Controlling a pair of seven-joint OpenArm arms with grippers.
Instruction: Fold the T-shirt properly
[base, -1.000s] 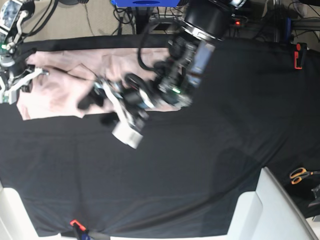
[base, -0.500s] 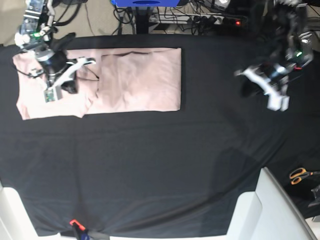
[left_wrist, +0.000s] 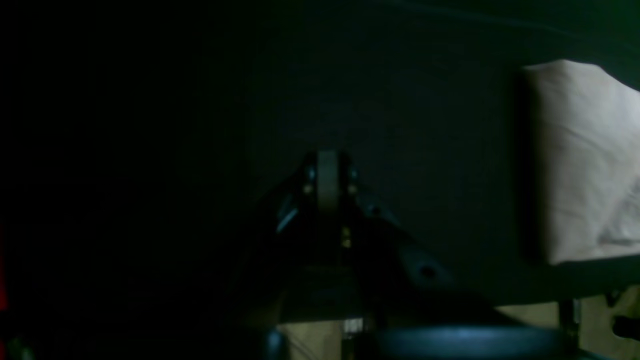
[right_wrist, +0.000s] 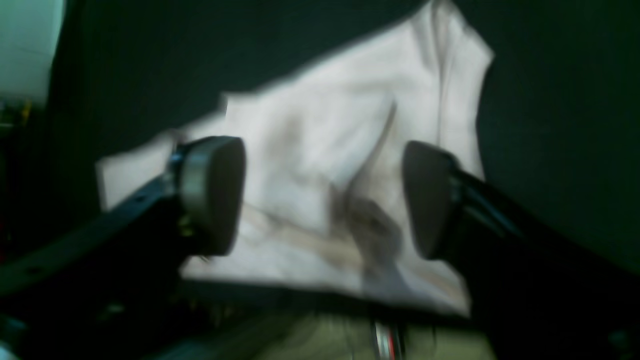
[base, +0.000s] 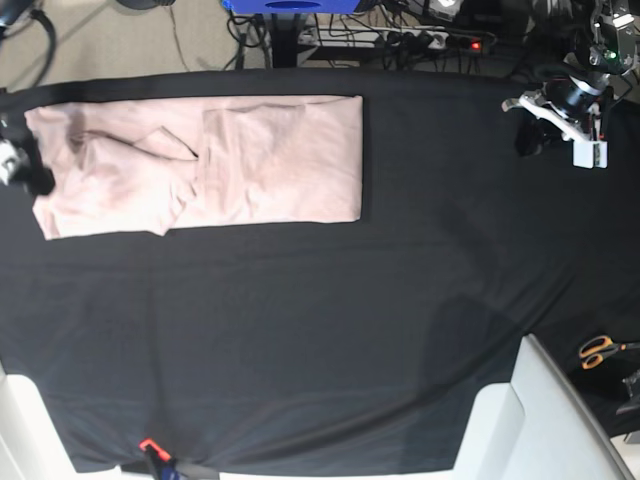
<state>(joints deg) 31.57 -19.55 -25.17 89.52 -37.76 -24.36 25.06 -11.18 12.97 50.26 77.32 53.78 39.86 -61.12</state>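
The pale pink T-shirt (base: 260, 160) lies as a long flat strip on the black cloth at the back left, with a flap folded over near its left third. My right gripper (base: 18, 165) is at the view's left edge beside the shirt's left end. Seen from the right wrist, that right gripper (right_wrist: 320, 195) is open, its pads wide apart over rumpled T-shirt (right_wrist: 325, 150) fabric and holding nothing. My left gripper (base: 545, 118) hangs over the table's back right corner, far from the shirt. In the left wrist view the left gripper (left_wrist: 327, 175) is shut and empty, with the T-shirt (left_wrist: 585, 160) at the right.
The black table cloth (base: 320, 330) covers the table. Orange-handled scissors (base: 598, 350) lie at the right edge beside a white panel (base: 545, 420). A red clamp (base: 150, 447) grips the cloth's front edge. Cables and a power strip (base: 440, 40) run behind the table.
The left arm pulled back from over the shirt to the back right corner and shut. The right gripper let go, opened and moved to the left edge. The shirt now lies flat.
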